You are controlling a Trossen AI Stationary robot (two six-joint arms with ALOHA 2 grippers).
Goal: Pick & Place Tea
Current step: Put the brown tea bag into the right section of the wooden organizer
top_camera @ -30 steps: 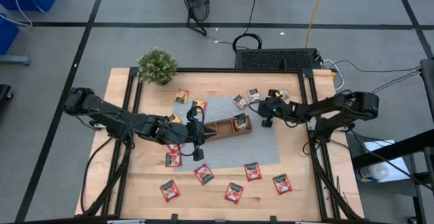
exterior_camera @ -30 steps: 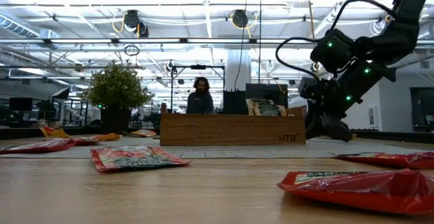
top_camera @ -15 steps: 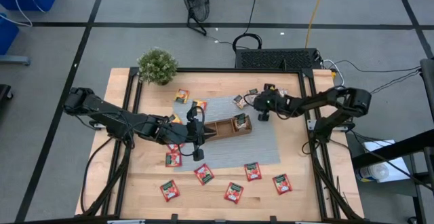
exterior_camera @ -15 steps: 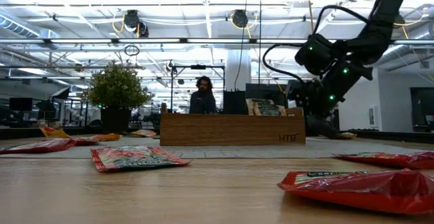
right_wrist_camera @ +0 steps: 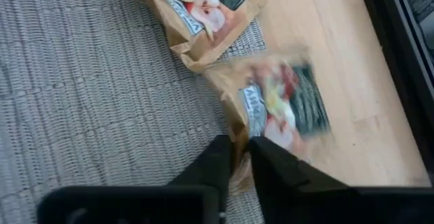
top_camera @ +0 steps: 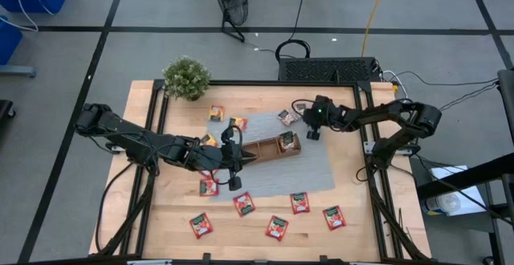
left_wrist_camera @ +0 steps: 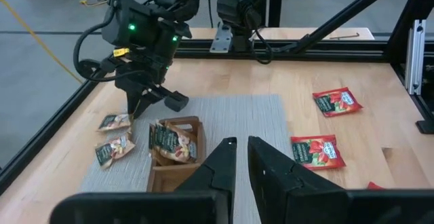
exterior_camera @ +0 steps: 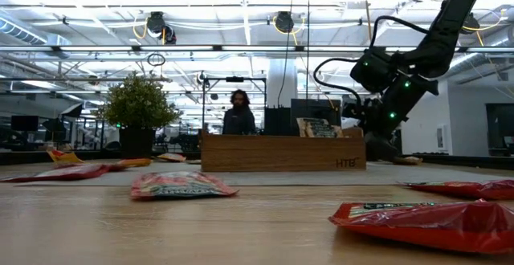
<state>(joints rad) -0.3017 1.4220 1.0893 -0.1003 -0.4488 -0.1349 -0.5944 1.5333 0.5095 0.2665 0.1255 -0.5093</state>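
My right gripper [top_camera: 311,132] [right_wrist_camera: 237,157] is at the mat's far right part, down on a grey-brown tea sachet [right_wrist_camera: 285,105] and shut on it. A second grey-brown sachet [right_wrist_camera: 196,3] lies beside it. The wooden tray [top_camera: 273,147] sits on the grey mat [top_camera: 313,173] with sachets in its right compartment [left_wrist_camera: 166,139]. My left gripper [top_camera: 243,157] [left_wrist_camera: 243,149] hangs slightly open above the tray's left end, with nothing between its fingers. Red sachets [top_camera: 299,203] lie along the near side. My right gripper pinches the grey-brown sachet by its near edge [right_wrist_camera: 239,134] between its two fingers. They slant down onto it from the table's right. The rest of the sachet reaches out over the mat's edge and the bare wood; whether it is lifted I cannot tell.
A small potted plant [top_camera: 186,78] stands at the far left corner. Orange-yellow sachets [top_camera: 215,112] lie far left of the mat. Dark frame rails [top_camera: 365,128] border the table. A person [exterior_camera: 238,112] shows in the room behind.
My right gripper has moved toward the table's far edge and a little left, onto the grey-brown sachets beyond the tray's right end. The tray and the red sachet in front of it have shifted slightly toward the table's right.
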